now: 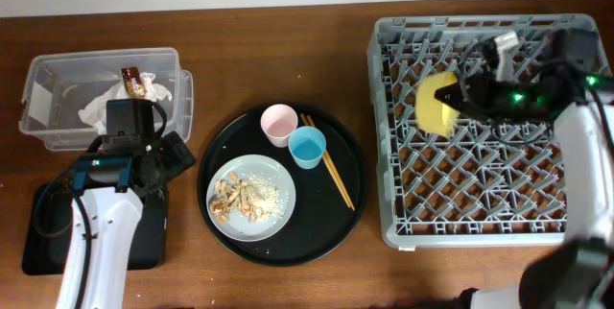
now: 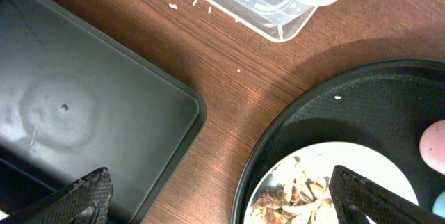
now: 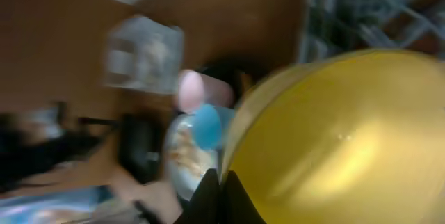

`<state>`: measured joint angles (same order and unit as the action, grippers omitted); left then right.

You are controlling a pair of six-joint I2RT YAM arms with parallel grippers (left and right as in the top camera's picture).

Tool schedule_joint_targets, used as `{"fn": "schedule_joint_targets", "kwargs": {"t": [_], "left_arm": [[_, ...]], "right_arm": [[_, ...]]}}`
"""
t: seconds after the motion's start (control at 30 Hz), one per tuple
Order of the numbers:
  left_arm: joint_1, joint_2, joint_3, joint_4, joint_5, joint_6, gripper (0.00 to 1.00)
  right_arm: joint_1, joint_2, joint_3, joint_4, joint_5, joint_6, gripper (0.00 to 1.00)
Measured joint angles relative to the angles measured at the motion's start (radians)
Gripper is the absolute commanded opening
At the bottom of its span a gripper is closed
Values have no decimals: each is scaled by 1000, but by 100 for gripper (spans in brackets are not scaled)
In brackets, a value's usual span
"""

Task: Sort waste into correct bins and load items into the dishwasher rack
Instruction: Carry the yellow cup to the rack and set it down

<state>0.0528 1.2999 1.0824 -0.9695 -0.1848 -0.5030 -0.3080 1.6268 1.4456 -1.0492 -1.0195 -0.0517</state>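
1. Your right claw (image 1: 460, 93) is clamped on the rim of the yellow bowl (image 1: 436, 105). The right wrist view is blurred, but dark fingers (image 3: 221, 195) show at the bowl's edge.
2. The bowl is tipped up on edge over the upper left part of the dishwasher rack (image 1: 480, 189). You cannot tell whether it touches the pegs.
3. Your left claw (image 1: 144, 160) has its fingers wide apart and holds nothing. It hangs over the bench (image 1: 240, 50) between the shallow black tray (image 1: 43, 251) and the round black tray (image 1: 347, 170).
4. The clear tub (image 1: 48, 112) sits at the far left and holds the white napkin (image 1: 107, 107) and the foil wrapper (image 1: 137, 83).
5. The shallow black tray lies just in front of the tub, with nothing visible in it in the left wrist view.
6. On the round tray:
   - The plate (image 1: 276, 215) carries the food scraps (image 1: 240, 197).
   - The pink cup (image 1: 278, 123) and the blue cup (image 1: 307, 146) stand upright, just beside each other.
   - The chopsticks (image 1: 331, 170) lie to the right of the cups.
7. A few rice grains (image 2: 198, 3) lie on the bench beside the tub.
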Motion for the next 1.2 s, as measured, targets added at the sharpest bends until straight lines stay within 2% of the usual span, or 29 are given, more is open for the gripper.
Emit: {"fn": "schedule_joint_targets", "kwargs": {"t": [0.07, 0.17, 0.43, 0.63, 0.73, 0.9, 1.03, 1.1, 1.17, 1.2], "left_arm": [[0, 0, 0, 2, 0, 0, 99], [0, 0, 0, 1, 0, 0, 99], [0, 0, 0, 2, 0, 0, 99], [0, 0, 0, 1, 0, 0, 99], [0, 0, 0, 2, 0, 0, 99], [0, 0, 0, 2, 0, 0, 99], [0, 0, 0, 1, 0, 0, 99], [0, 0, 0, 1, 0, 0, 99], [0, 0, 0, 1, 0, 0, 99], [0, 0, 0, 3, 0, 0, 99]], "right_arm": [[-63, 200, -5, 52, -270, -43, 4], [-63, 294, -5, 101, -436, -57, 4], [-175, 308, -4, -14, -373, -61, 4], [-191, 298, -4, 17, -434, -61, 4], [-192, 296, -4, -25, -361, -61, 4], [-189, 295, -4, -121, -455, -61, 4], [-107, 293, -4, -127, -426, -82, 4], [-116, 291, -4, -67, -415, -85, 4], [-172, 288, -4, 130, -468, -18, 4], [-230, 285, 0, 298, -484, 94, 4]]}}
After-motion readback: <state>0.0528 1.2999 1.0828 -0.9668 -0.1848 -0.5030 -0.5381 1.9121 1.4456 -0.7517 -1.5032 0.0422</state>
